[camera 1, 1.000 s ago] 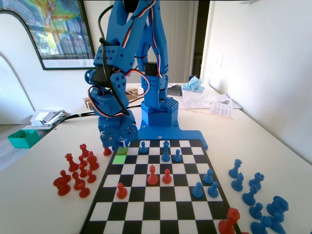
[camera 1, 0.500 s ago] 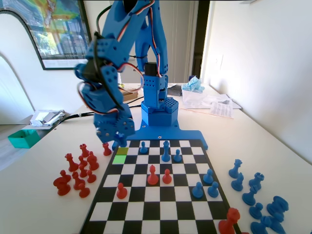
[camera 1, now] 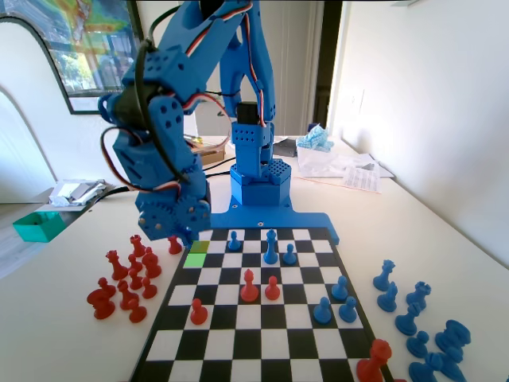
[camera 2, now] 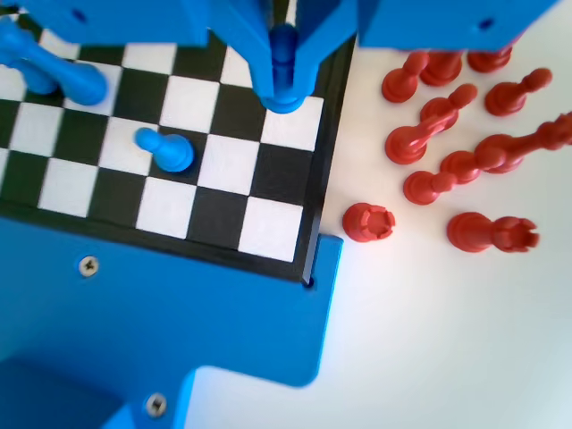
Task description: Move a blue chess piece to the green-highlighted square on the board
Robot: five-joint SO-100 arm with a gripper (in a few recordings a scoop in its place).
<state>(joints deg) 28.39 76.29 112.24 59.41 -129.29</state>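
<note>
**Pawn in the jaws, green square just below**

The gripper (camera 2: 284, 67) is pinching the blue chess piece (camera 2: 284, 76) — in the wrist view the two jaws close on the pawn's neck, and its flared base hangs free over the squares at the corner of the board (camera 2: 214, 219). In the fixed view the gripper (camera 1: 184, 232) hangs at the far-left corner, just beyond the green-highlighted square (camera 1: 196, 259), with the pawn itself hidden behind the blue housing.

To do this step well, I judge the arm should bring the pawn squarely over the green square before lowering, come down straight until the base sits flat, and only then spread the jaws. Opening too high risks a topple or a roll. The red pieces (camera 1: 127, 278) stand off the board just beside that edge (one red rook (camera 2: 367, 222) lies close to the corner in the wrist view), so any sideways swing there should be kept small. Another blue pawn (camera 2: 166, 150) stands a couple of squares away and looks safely clear.

The fixed view gives what the wrist camera cannot — the green tint that marks the target. The wrist view gives the grip itself and the pawn's place over the squares, but there every square reads plain black or white.
</note>
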